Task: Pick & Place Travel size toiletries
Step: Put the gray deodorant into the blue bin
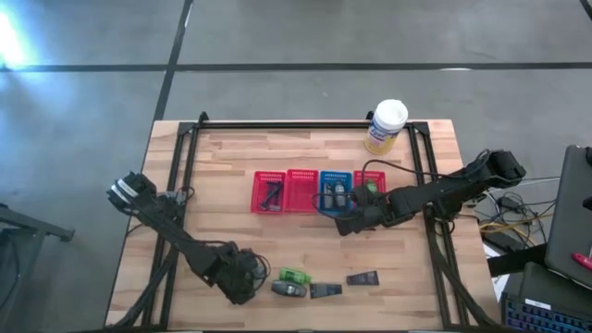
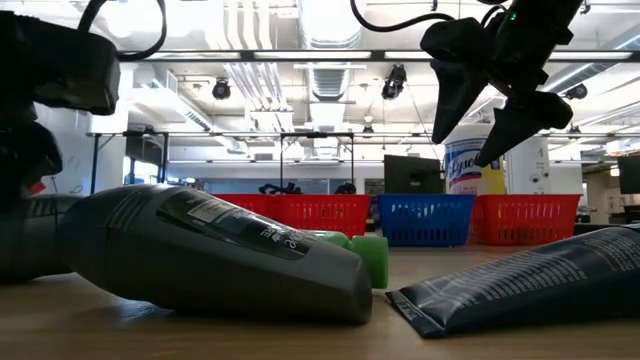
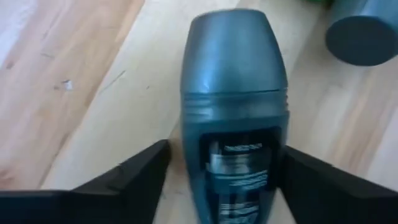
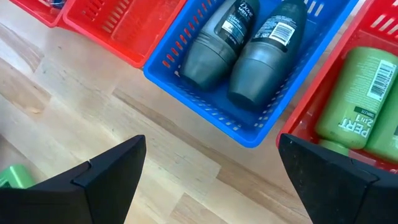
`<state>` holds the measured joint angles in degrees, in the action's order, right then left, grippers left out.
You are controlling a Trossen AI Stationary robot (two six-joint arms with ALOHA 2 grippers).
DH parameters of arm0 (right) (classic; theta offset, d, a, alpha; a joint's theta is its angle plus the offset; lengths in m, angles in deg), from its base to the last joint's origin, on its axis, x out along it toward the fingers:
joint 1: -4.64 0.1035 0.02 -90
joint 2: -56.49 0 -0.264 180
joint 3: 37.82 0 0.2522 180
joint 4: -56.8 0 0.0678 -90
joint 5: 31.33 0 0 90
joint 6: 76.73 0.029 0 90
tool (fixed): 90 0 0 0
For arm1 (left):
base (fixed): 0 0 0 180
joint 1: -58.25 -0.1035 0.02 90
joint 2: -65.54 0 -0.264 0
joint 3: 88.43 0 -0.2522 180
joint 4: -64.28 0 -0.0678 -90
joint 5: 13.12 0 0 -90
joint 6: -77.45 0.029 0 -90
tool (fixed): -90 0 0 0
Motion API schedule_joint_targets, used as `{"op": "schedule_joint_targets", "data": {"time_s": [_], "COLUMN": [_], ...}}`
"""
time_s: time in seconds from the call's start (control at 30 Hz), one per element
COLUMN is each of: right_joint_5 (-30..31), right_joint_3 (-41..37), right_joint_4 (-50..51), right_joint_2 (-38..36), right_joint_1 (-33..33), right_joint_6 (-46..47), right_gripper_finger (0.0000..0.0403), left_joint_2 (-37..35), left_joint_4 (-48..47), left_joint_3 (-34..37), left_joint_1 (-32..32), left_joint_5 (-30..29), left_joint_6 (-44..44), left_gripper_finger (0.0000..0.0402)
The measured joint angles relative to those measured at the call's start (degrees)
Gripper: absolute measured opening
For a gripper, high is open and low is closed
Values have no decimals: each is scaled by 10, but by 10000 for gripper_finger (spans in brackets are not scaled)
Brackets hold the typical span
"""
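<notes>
While left fingers [image 3: 227, 180] straddle deodorant [image 3: 235, 112], base hidden

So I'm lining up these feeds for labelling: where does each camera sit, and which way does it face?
High: above, straight down on the table, both arms.
Low: table height, level across a grey bottle; right gripper open above.
Left wrist: past the left gripper, open around a grey bottle.
Right wrist: down past the right gripper at the blue basket.
High and right wrist share the blue basket.
</notes>
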<state>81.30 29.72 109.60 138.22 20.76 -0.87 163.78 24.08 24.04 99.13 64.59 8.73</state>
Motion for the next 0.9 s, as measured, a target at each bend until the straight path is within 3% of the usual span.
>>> {"op": "schedule_joint_targets", "data": {"time_s": [0.13,0.27,0.43,0.67,0.9], "right_joint_5": [-16,-83,-155,-196,-208], "right_joint_3": [0,0,-10,-50,-75], "right_joint_4": [-6,-57,-200,-378,-476], "right_joint_2": [0,0,1,21,65], "right_joint_1": [0,0,-1,-17,-22], "right_joint_6": [-1,-16,-7,38,65], "right_gripper_finger": [363,363,363,363,363], "left_joint_2": [0,0,-4,-29,-67], "left_joint_4": [-5,-1,-1,11,56], "left_joint_3": [1,1,3,4,4], "left_joint_1": [0,0,-2,-11,-32], "left_joint_5": [-7,-27,-86,-138,-169], "left_joint_6": [23,22,24,77,156], "left_gripper_finger": [202,200,200,200,200]}}
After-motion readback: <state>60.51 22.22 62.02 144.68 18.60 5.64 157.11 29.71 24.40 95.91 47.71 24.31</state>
